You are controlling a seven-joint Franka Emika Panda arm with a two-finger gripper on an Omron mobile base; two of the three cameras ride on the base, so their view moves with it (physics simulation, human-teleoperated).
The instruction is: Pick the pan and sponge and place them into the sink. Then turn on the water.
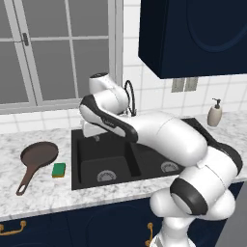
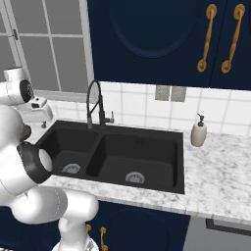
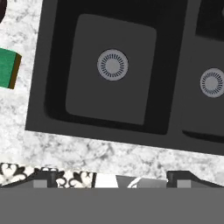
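The dark brown pan lies on the marble counter left of the sink, its reddish handle pointing toward the front edge. Between pan and sink rests the green and yellow sponge, also at the left edge of the hand view as sponge. My gripper hangs above the left basin, looking straight down at its silver drain. Its two tips stand wide apart with nothing between them, so it is open. The black arched faucet rises behind the divider.
A soap dispenser stands on the counter right of the sink. A dark blue upper cabinet hangs above the right side. A window lies behind the counter. The second drain marks the right basin.
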